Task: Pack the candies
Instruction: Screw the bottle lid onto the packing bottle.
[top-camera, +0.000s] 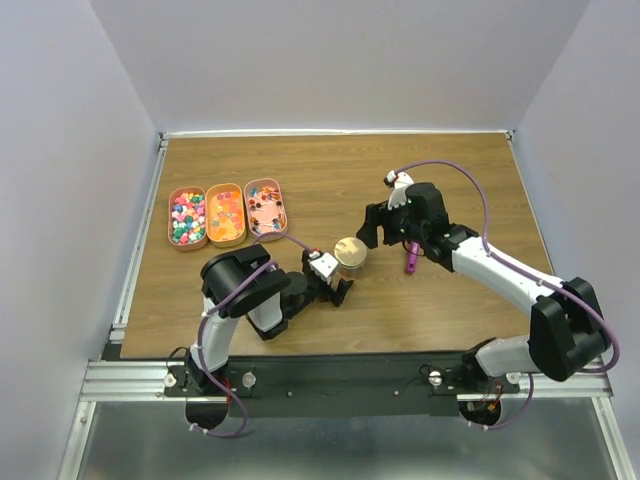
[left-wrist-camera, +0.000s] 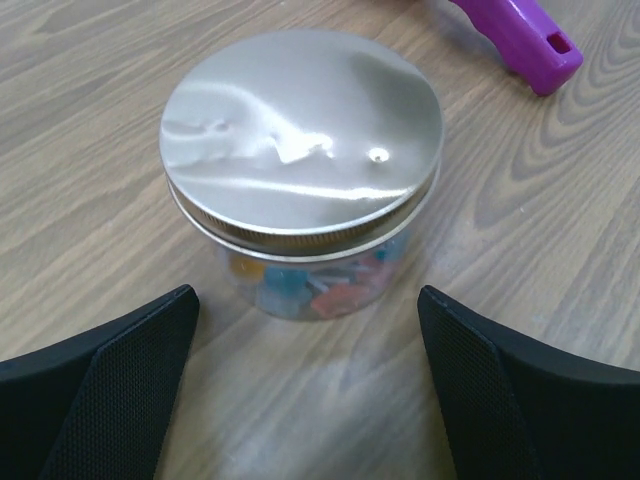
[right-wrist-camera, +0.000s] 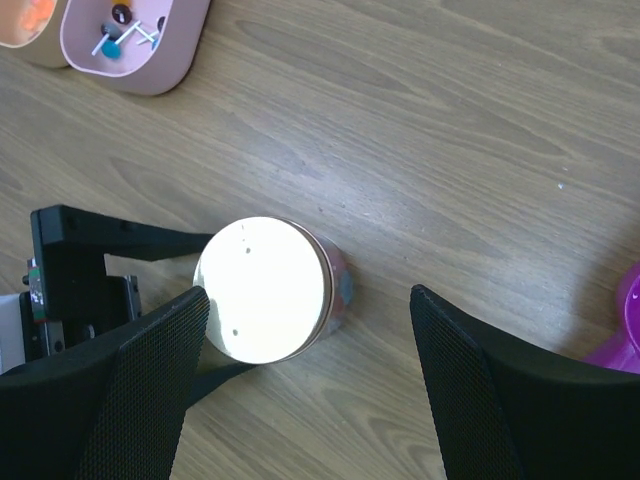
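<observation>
- Left end effector (left-wrist-camera: 310, 400) sat low over the worktop (left-wrist-camera: 90, 200), fingers spread wide with nothing between them. The jar (left-wrist-camera: 285, 295) stood just ahead of the gap, untouched.
- Right end effector (right-wrist-camera: 310, 390) hung above, its fingers apart too. The lid (right-wrist-camera: 262, 290) lay below it, nearer one finger than the other, so it wasn't centred.
- The lid looked seated on the jar, with thread showing under its rim. Candies (left-wrist-camera: 340, 285) showed through the clear wall, so some were packed. Plenty more lay in the trays (top-camera: 226, 214), well off to the far left.
- Scoop (top-camera: 410, 262) lay on the worktop just right of the jar, with neither arm holding it.
- My read was that closing the jar was the step in hand.
- To do it well, left should ease forward and clamp the wall below the lid, square on.
- Right should centre over the lid before dropping, then grip the rim evenly and twist. An off-centre grip could tip or skid the jar.
</observation>
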